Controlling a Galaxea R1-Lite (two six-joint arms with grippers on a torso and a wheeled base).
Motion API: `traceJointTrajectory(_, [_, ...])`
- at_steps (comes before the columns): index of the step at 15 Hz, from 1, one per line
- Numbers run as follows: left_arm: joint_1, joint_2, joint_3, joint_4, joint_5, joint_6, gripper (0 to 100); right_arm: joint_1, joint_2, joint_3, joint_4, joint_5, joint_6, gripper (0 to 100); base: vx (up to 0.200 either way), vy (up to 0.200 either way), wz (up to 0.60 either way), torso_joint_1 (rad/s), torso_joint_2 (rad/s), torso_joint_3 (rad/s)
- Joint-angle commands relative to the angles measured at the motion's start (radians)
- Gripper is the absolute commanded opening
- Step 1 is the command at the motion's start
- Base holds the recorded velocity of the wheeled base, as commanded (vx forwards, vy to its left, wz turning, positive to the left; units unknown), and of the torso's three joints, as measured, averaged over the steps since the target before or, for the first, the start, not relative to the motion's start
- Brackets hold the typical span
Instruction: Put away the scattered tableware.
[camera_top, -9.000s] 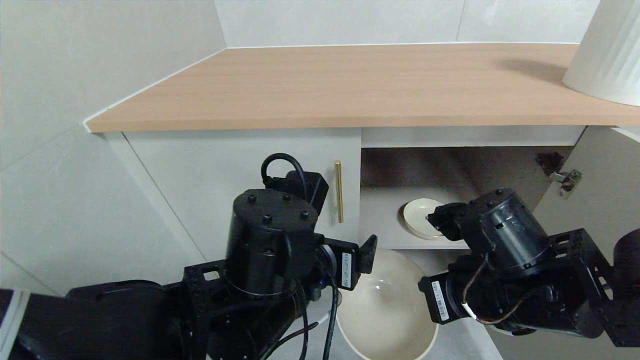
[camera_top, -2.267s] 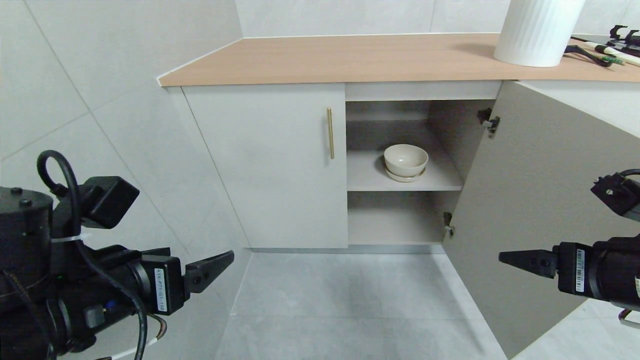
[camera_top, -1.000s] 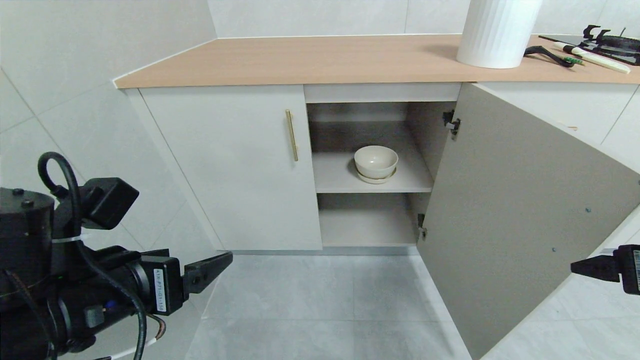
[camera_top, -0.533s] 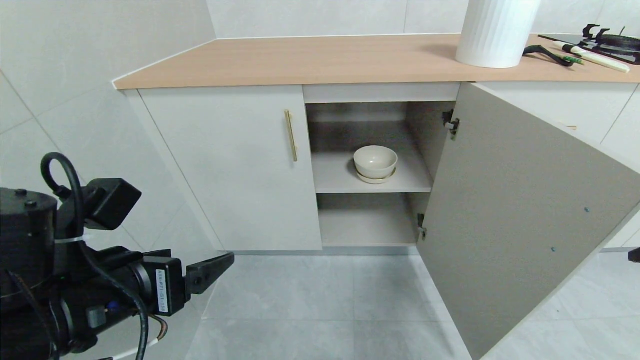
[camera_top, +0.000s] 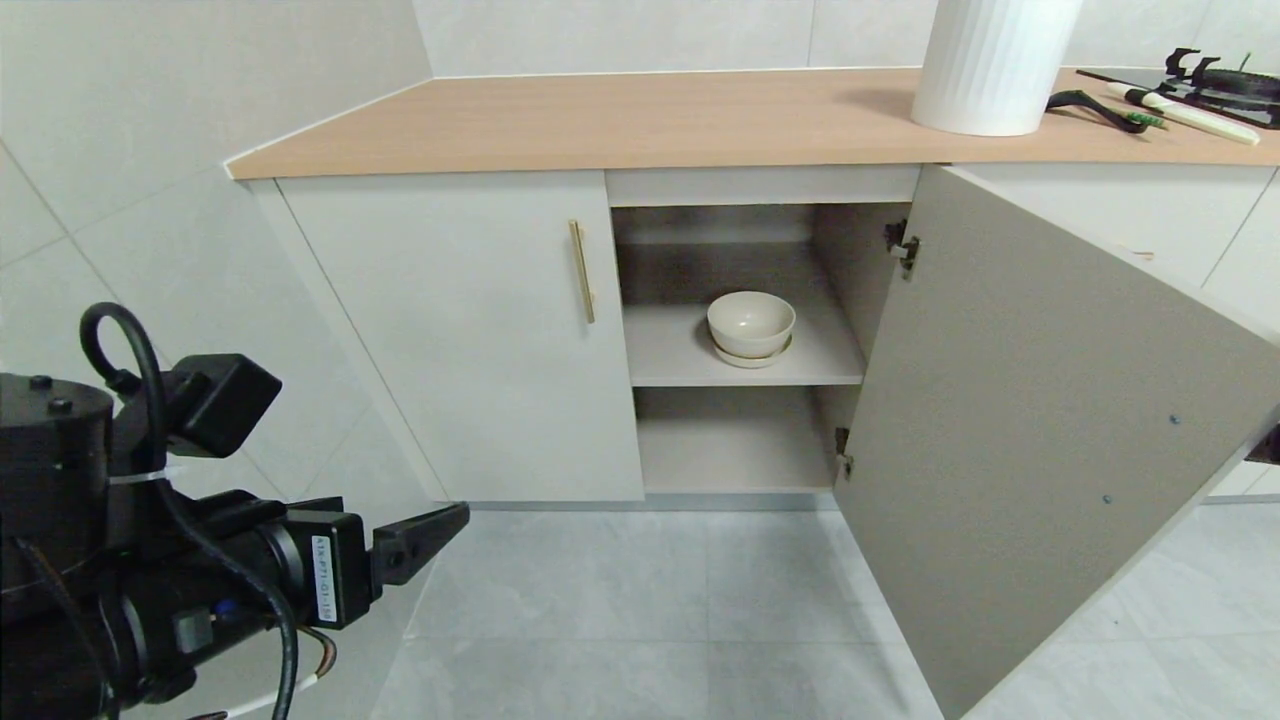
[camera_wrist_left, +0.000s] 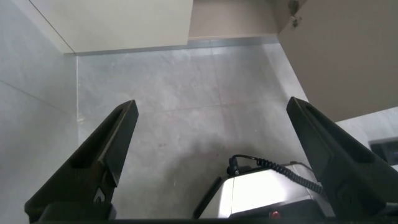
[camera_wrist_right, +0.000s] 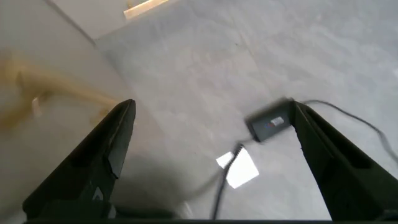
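With the bowl (camera_top: 751, 322) on the shelf (camera_top: 668, 352), left gripper (camera_wrist_left: 211, 107) and right gripper (camera_wrist_right: 212, 107) are spread empty; closing the door (camera_top: 1020, 400) seems next.

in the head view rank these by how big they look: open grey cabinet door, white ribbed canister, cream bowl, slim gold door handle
1. open grey cabinet door, by far the largest, though it is also nearest the camera
2. white ribbed canister, cut off at the top edge
3. cream bowl
4. slim gold door handle, taller than the bowl but much thinner
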Motion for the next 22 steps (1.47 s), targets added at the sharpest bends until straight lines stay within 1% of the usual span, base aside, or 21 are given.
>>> traceJointTrajectory(1, [0.0, 0.0, 0.002, 0.0, 0.0, -0.001, 100, -0.021, 0.097, 0.039, -0.085, 0.053, 0.024, 100, 0.0, 0.0, 0.0, 0.0, 0.0, 0.0])
traceJointTrajectory(4, [0.0, -0.002, 0.008, 0.0, -0.001, 0.001, 100, -0.02, 0.097, 0.076, -0.154, 0.13, 0.024, 100, 0.0, 0.0, 0.0, 0.0, 0.0, 0.0])
traceJointTrajectory(7, [0.0, -0.006, 0.014, 0.0, -0.012, 0.001, 100, -0.01, 0.099, 0.087, -0.165, 0.213, 0.043, 100, 0.0, 0.0, 0.0, 0.0, 0.0, 0.0])
traceJointTrajectory(9, [0.0, -0.008, 0.016, 0.0, -0.018, 0.002, 100, -0.003, 0.1, 0.088, -0.165, 0.298, 0.072, 100, 0.0, 0.0, 0.0, 0.0, 0.0, 0.0])
traceJointTrajectory(11, [0.0, -0.022, 0.022, 0.0, -0.037, 0.005, 100, 0.037, 0.102, 0.099, -0.167, 0.38, 0.08, 100, 0.0, 0.0, 0.0, 0.0, 0.0, 0.0])
traceJointTrajectory(12, [0.0, -0.023, 0.031, 0.001, -0.037, 0.015, 100, 0.06, 0.11, 0.099, -0.167, 0.397, 0.08, 100, 0.0, 0.0, 0.0, 0.0, 0.0, 0.0])
traceJointTrajectory(13, [0.0, -0.025, 0.042, 0.0, -0.035, 0.052, 100, 0.125, 0.136, 0.099, -0.176, 0.406, 0.08, 100, 0.0, 0.0, 0.0, 0.0, 0.0, 0.0])
traceJointTrajectory(14, [0.0, -0.023, 0.045, 0.0, -0.034, 0.067, 100, 0.175, 0.168, 0.099, -0.203, 0.406, 0.08, 100, 0.0, 0.0, 0.0, 0.0, 0.0, 0.0])
traceJointTrajectory(16, [0.0, -0.025, 0.039, -0.002, -0.034, 0.067, 100, 0.272, 0.257, 0.093, -0.325, 0.403, 0.08, 100, 0.0, 0.0, 0.0, 0.0, 0.0, 0.0])
traceJointTrajectory(18, [0.0, -0.025, 0.039, -0.002, -0.034, 0.068, 100, 0.344, 0.351, 0.082, -0.458, 0.401, 0.077, 100, 0.0, 0.0, 0.0, 0.0, 0.0, 0.0])
traceJointTrajectory(20, [0.0, -0.023, 0.042, -0.002, -0.034, 0.07, 100, 0.416, 0.416, 0.071, -0.519, 0.398, 0.098, 100, 0.0, 0.0, 0.0, 0.0, 0.0, 0.0])
traceJointTrajectory(21, [-0.001, -0.02, 0.044, -0.002, -0.035, 0.076, 100, 0.454, 0.447, 0.052, -0.555, 0.397, 0.135, 100, 0.0, 0.0, 0.0, 0.0, 0.0, 0.0])
traceJointTrajectory(22, [-0.001, -0.02, 0.044, -0.003, -0.034, 0.076, 100, 0.474, 0.47, 0.038, -0.587, 0.395, 0.167, 100, 0.0, 0.0, 0.0, 0.0, 0.0, 0.0])
